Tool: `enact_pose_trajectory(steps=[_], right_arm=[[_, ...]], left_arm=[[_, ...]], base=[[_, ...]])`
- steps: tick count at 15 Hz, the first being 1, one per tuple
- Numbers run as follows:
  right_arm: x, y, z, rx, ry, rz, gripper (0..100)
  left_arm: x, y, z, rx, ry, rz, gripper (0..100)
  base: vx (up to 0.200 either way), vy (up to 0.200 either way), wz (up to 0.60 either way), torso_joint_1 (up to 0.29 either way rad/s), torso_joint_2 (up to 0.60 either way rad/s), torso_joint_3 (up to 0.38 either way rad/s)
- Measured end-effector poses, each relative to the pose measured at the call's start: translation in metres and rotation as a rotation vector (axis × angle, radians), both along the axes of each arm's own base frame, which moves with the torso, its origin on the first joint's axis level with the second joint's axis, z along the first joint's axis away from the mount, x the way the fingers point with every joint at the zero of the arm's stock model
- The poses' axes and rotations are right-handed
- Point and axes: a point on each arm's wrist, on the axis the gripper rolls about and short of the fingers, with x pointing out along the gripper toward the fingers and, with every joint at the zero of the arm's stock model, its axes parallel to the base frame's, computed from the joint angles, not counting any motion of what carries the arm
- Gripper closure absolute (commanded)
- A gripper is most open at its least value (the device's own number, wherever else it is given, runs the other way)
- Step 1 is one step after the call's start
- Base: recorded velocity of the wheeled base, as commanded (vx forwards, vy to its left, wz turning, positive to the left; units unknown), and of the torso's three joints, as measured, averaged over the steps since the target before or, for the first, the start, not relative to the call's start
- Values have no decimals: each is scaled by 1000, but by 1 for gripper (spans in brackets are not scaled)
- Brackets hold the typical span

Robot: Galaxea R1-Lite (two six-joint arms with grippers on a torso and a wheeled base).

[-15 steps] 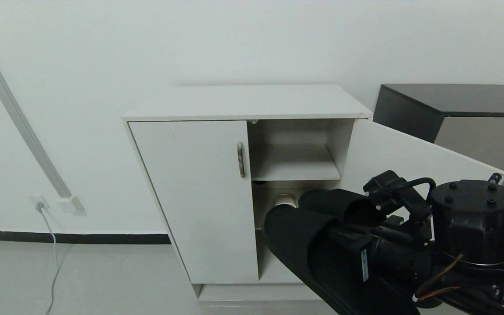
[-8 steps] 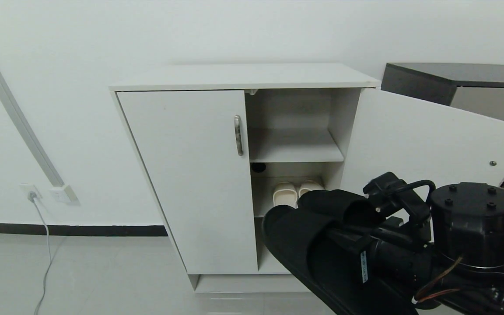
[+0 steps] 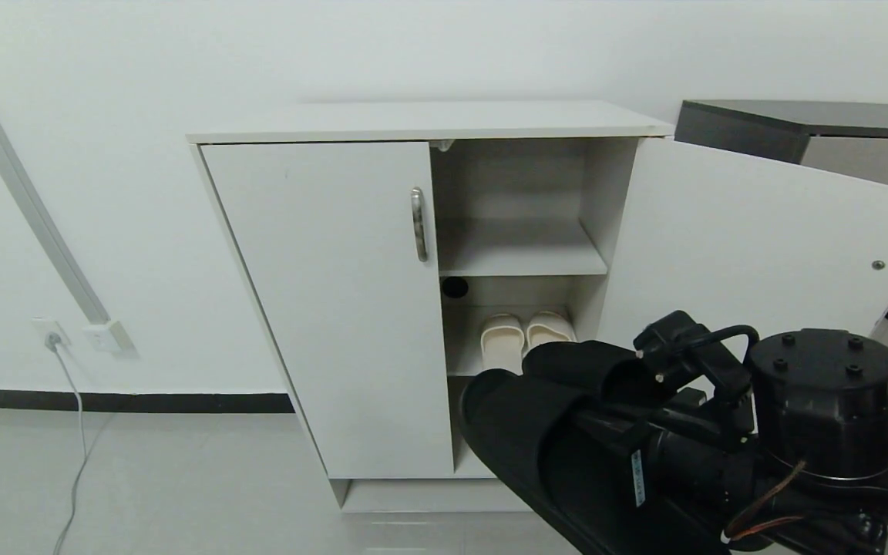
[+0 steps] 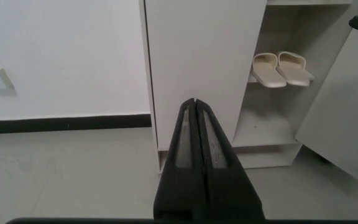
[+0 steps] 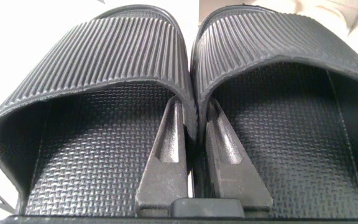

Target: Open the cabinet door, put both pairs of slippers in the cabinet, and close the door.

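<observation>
Door part looks done to me: the cabinet [image 3: 428, 122] has its right door [image 3: 737, 247] swung wide open toward the near right, and the left door [image 3: 328, 308] is shut. The white slippers [image 3: 525, 335] are already inside, side by side on the middle shelf. So I'd say we're on pair two. The right gripper [image 5: 192, 112] is clamped on the black slippers [image 3: 536, 432], one finger inside each shoe, pinching the two inner walls together. The pair hangs near and a bit right of the opening, toes pointing at the cabinet's lower half. My guess for the next move is a push forward and slightly left into the bottom compartment [image 4: 266, 130], which shows bare floor, or a lift to the top shelf [image 3: 517, 250], also bare. The middle shelf looks pretty much taken. What I'd watch is the edge of the shut left door with its handle [image 3: 418, 223] on one side, the open door on the other, and the front lip of the middle shelf above. Held side by side the pair is wide, so the opening doesn't look generous. The left gripper [image 4: 195, 106] has its fingers pressed together on nothing, held level above the floor [image 4: 61, 168] and back from the shut door, well clear of the path.
</observation>
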Motion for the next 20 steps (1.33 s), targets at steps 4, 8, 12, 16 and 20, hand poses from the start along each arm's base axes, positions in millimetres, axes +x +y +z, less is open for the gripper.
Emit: enact_pose_trajectory(steps=[4,8,12,16,20], right_arm=[[1,2,-2,-1,0,3,100],[1,4,-4,2,-3,6,100],[6,12,-8,-8,-33,-39,100],[30,51,-13,-1,-70,-271,100],[70,99,-26,-20,-106,-541,100]], left_arm=[[0,0,0,0,-1,0,100],[0,0,0,0,1,1,100],[0,0,0,1,0,0,100],[0,0,0,1,0,0,100],[0,0,0,1,0,0,100]], base=[[0,0,0,-3,38,46],[0,0,0,1,90,49],[0,0,0,0,0,0],[0,0,0,0,0,0],[0,0,0,0,0,0]])
